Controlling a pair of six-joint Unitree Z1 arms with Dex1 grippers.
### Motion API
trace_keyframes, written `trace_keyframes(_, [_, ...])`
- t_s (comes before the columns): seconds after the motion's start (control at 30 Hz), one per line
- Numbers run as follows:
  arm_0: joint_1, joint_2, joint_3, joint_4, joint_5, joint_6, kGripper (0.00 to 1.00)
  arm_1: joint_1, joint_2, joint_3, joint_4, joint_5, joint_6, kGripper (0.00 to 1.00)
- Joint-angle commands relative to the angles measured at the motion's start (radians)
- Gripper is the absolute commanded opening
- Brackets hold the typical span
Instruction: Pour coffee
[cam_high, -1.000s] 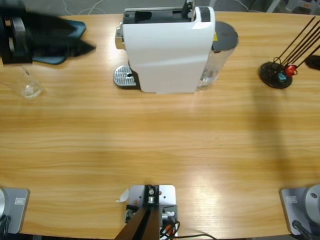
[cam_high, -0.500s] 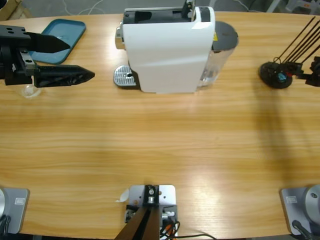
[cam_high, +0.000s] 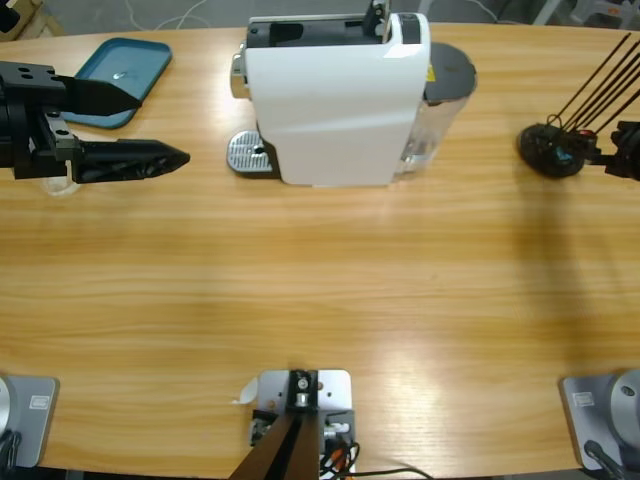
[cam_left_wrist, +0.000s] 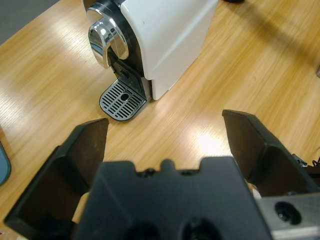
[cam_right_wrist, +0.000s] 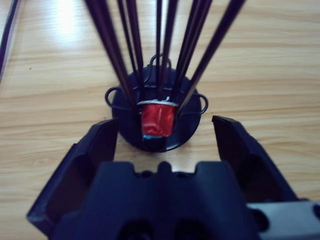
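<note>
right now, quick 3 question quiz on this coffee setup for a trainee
1. True or false: the left gripper holds a cup.
2. What does the right gripper face? A) blue tray B) red capsule in the black wire rack C) drip grate
3. What colour is the coffee machine body?

Key: 1 false, its jaws are open and hold nothing. 2 B. 3 white.

Bare table (cam_high: 330, 290) lies open; the coffee machine (cam_high: 335, 100) stands at the back centre.
</note>
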Motion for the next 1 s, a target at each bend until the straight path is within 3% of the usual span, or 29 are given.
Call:
trace_keyframes(0.03, [-0.012,-0.002,0.041,0.001,0.004,-0.015,0.987,-0.025,0.046,0.033,-0.058,0.021,-0.017,0.637])
trace_keyframes(0.4, [-0.012,-0.009,0.054,-0.001,0.007,-0.029,0.987,-0.025,0.054,0.038,-0.057,0.024,-0.017,0.628])
trace_keyframes(0.5, [-0.012,-0.011,0.054,-0.001,0.007,-0.029,0.987,-0.025,0.054,0.04,-0.059,0.027,-0.025,0.508])
trace_keyframes(0.6, [-0.012,-0.012,0.054,-0.001,0.007,-0.031,0.987,-0.025,0.054,0.042,-0.067,0.03,-0.026,0.5])
trace_keyframes(0.67, [-0.012,-0.012,0.054,-0.001,0.007,-0.033,0.987,-0.025,0.053,0.047,-0.076,0.03,-0.028,0.377])
trace_keyframes(1.0, [-0.012,-0.014,0.056,-0.001,0.007,-0.036,0.987,-0.025,0.054,0.056,-0.096,0.03,-0.034,0.218])
